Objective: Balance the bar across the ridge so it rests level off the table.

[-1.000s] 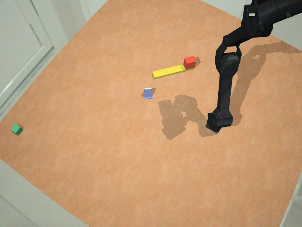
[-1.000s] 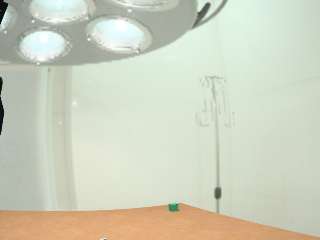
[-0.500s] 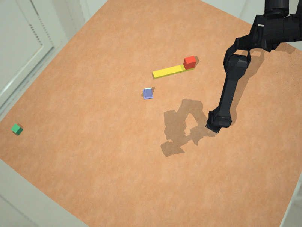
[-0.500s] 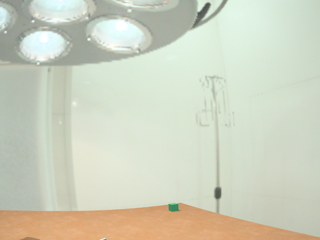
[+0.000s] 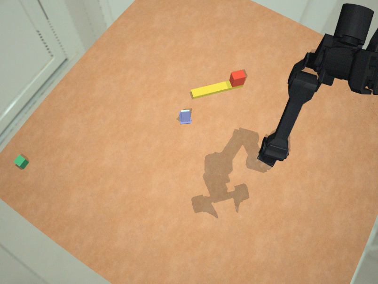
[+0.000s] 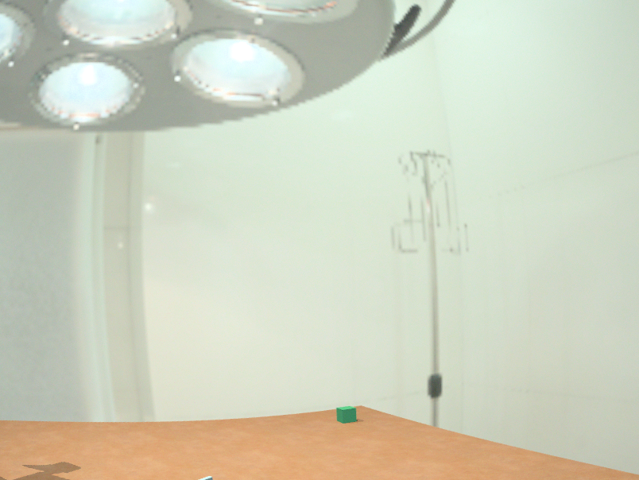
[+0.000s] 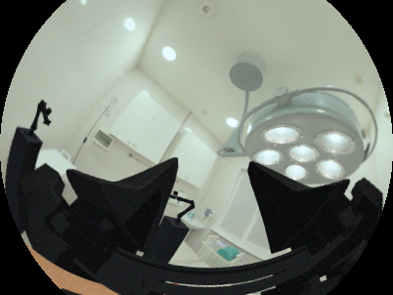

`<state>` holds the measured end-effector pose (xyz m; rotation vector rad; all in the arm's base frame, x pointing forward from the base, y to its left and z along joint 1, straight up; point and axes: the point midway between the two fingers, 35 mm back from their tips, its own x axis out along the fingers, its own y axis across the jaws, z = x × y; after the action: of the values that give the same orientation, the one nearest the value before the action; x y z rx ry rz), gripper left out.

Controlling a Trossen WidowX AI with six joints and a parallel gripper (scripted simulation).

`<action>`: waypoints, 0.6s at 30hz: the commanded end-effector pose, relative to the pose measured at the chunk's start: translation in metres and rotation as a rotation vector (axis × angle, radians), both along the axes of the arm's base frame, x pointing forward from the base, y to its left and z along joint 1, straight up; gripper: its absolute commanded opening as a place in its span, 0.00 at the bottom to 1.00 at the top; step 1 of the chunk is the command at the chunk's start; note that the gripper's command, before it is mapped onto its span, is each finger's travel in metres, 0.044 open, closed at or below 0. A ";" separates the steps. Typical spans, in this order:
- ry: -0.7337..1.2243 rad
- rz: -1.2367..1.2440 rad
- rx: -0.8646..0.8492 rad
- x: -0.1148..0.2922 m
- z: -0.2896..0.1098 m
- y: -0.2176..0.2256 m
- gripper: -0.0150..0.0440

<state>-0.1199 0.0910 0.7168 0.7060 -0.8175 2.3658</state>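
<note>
The yellow bar (image 5: 210, 89) lies flat on the table in the top view, with a red block (image 5: 237, 78) on its right end. The ridge (image 5: 185, 116) is a small blue piece with a pale top edge, standing apart from the bar, below its left end in the view. Only the ridge's pale tip (image 6: 206, 478) shows at the bottom of the exterior view. My gripper (image 7: 213, 164) is open and empty in the wrist view, its two black fingers wide apart and facing the room and ceiling. The fingers are out of frame in the top and exterior views.
A green cube (image 5: 21, 161) (image 6: 346, 415) sits near the table's far left corner in the top view. The black arm (image 5: 287, 119) rises from its base at the right of the table (image 5: 122, 198) and reaches to the upper right, casting a shadow on the table.
</note>
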 end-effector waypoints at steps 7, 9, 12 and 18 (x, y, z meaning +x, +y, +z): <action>-0.031 -0.210 -0.095 0.013 -0.019 0.061 0.79; -0.038 -0.254 -0.115 0.018 -0.024 0.073 0.79; -0.047 -0.321 -0.145 0.026 -0.031 0.091 0.79; -0.067 -0.453 -0.207 0.046 -0.046 0.123 0.79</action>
<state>-0.0821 0.1989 0.6786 0.3621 -0.6882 2.0702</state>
